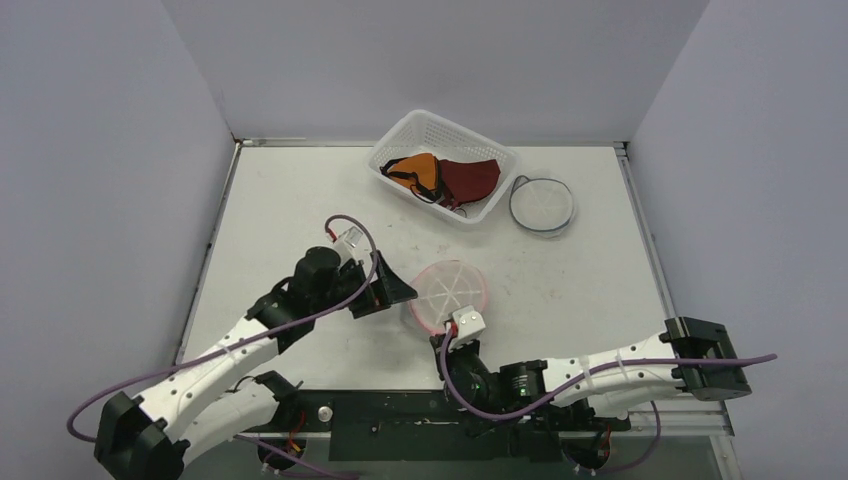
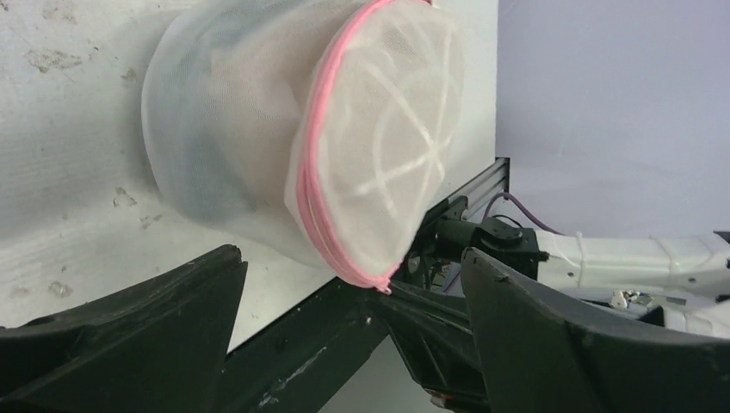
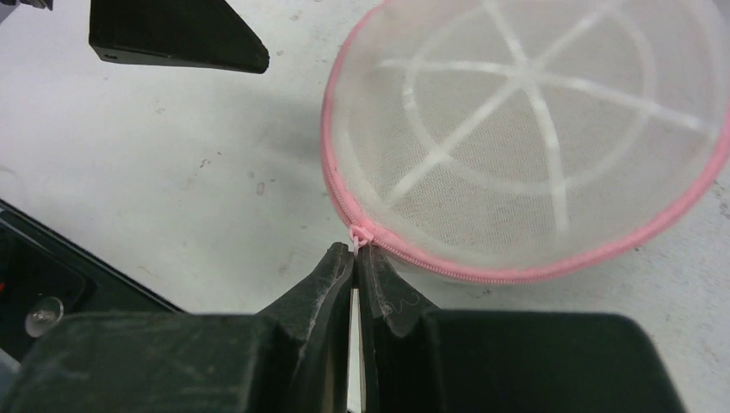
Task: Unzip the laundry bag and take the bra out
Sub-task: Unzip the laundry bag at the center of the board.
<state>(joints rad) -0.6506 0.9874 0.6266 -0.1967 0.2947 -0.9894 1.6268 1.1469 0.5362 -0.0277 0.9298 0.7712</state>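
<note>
**Zipper pull pinched at the bag's near edge**

The laundry bag [image 1: 450, 292], a round white mesh case edged with a pink zipper, lies near the middle of the desk [image 1: 300, 190], just ahead of the two arms. White ribs cross its top like spokes. What it holds cannot be made out through the mesh.

The zipper pull [image 3: 359, 237] sits at the bag's near rim. The right end effector [image 3: 355, 267] is clenched on it, its two black fingertips pressed together with the pink tab between them.

The left end effector [image 1: 392, 292] is released, jaws spread wide, just beside the bag's left side and well above the desk; whether it touches the mesh is unclear.

Well behind, a white basket [image 1: 400, 135] holds an orange garment [image 1: 415, 170] and a maroon garment [image 1: 470, 178]. Just right of it lies a second round mesh case [image 1: 541, 203] with a dark rim.
</note>
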